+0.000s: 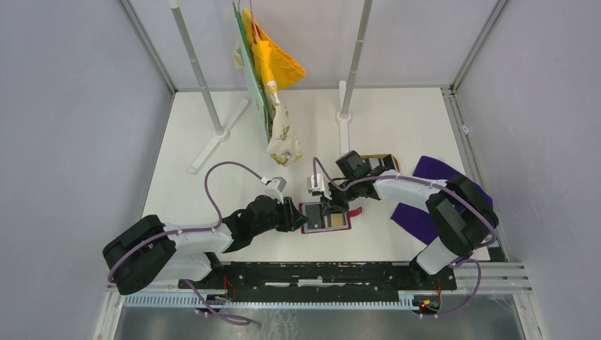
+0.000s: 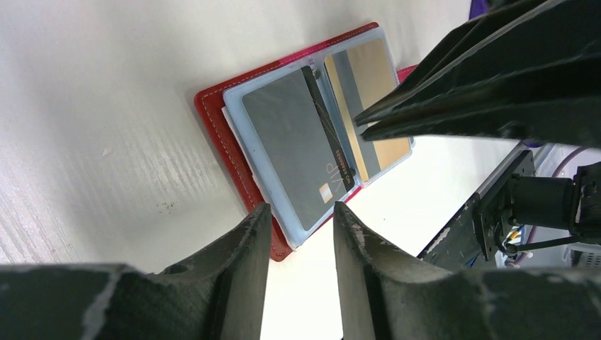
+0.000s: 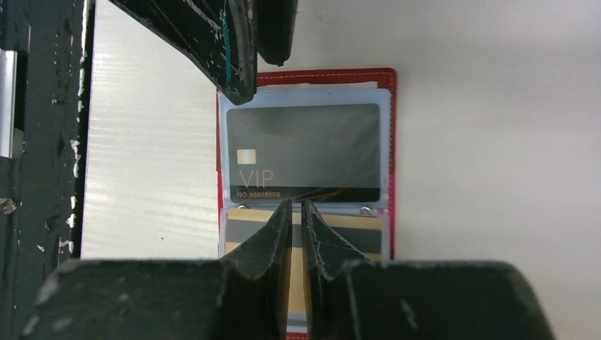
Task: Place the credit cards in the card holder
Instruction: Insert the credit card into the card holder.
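In the middle of the left wrist view, the card holder [image 2: 237, 154] lies open and flat on the white table [image 2: 85, 106], clear sleeves facing up. In the top view it sits low centre, between the two grippers.

The black VIP card [image 3: 305, 145] is in one sleeve and a gold card [image 3: 354, 237] in the next, so we judge both as loaded or nearly so.

The left gripper [image 2: 301, 209] hangs just off the holder's near corner, jaws apart and nothing between them. We read it as placed to steady the cover.

The right gripper [image 3: 298, 205] has its tips at the fold between the two sleeves, on the black card's lower edge. We judge this is for nudging that card home. Its jaws are almost together with a thin slit between. The tips hide the contact, so we cannot tell if they nip the card edge.

Orientation: in the top view the opened holder's long axis runs left-right and the fold runs up-down. In the right wrist view the black card's long edge runs left-right, its print reads upright, and its numbered band points toward the fold.
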Available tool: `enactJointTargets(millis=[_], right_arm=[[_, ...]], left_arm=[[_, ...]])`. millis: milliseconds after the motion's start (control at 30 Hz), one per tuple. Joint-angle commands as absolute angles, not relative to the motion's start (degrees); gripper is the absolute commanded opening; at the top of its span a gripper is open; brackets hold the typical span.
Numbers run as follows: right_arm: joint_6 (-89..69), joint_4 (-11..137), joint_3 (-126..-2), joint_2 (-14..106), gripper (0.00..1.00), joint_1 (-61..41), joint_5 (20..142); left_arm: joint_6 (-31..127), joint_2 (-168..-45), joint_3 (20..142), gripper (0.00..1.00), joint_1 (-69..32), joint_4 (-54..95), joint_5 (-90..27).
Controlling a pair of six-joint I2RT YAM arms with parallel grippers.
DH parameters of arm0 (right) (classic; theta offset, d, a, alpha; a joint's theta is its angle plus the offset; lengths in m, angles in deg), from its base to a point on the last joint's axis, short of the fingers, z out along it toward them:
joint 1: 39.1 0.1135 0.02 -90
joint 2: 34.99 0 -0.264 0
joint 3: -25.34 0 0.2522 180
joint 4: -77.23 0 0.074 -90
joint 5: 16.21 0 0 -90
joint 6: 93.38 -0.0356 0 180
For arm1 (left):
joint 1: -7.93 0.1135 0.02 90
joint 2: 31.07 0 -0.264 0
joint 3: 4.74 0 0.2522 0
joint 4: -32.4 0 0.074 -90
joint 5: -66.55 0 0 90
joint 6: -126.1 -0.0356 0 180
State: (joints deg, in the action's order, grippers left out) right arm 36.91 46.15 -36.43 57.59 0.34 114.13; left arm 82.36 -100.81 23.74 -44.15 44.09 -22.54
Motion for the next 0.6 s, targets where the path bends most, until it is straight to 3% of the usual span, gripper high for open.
enactJointTargets(millis=[0, 133, 567], right_arm=[[38.0, 46.3, -36.4, 52.9, 0.14, -1.4, 120.8], [37.4, 46.4, -36.5, 55.0, 0.13, -1.4, 119.0], [30.9, 50.5, -36.1, 58.4, 0.13, 0.3, 112.9]], left_arm=[[84.6, -100.9, 24.3, 0.42, -43.6, 47.7, -24.6], [84.8, -101.9, 24.7, 0.37, -43.6, 48.1, -24.9], [85.8, -104.7, 25.3, 0.37, -43.6, 49.9, -26.0]])
